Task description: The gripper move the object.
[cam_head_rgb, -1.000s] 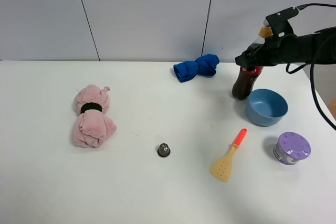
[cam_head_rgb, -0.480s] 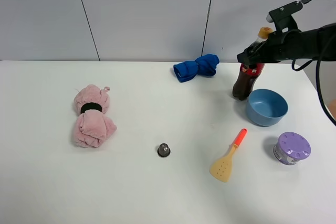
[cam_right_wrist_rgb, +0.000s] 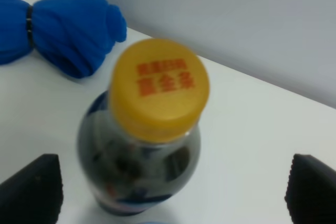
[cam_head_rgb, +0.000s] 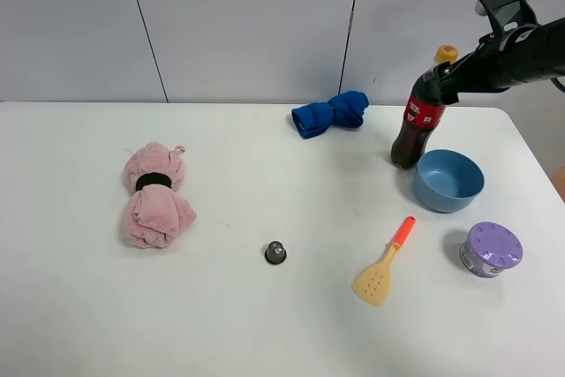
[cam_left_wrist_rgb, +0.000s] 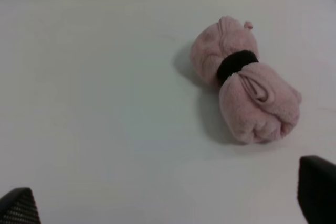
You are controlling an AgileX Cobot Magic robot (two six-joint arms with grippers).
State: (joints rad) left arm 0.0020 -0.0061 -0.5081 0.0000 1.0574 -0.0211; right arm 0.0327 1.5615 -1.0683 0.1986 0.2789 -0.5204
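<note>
The cola bottle, with dark liquid, a red label and a yellow-orange cap, stands on the white table at the back right, just behind a blue bowl. My right gripper hangs by the bottle's neck, on its right side. In the right wrist view the bottle's cap sits between my wide-apart fingertips; the right gripper is open and holds nothing. My left gripper is open and empty above the table, near a pink rolled towel. It is out of the high view.
A blue bowl stands right in front of the bottle. A blue rolled cloth lies to the bottle's left. A pink rolled towel, a small black capsule, an orange-handled spatula and a purple-lidded tin lie on the table.
My right gripper has risen from the bottle's label height to its neck and drawn back to the right. The bottle stays where it was.
</note>
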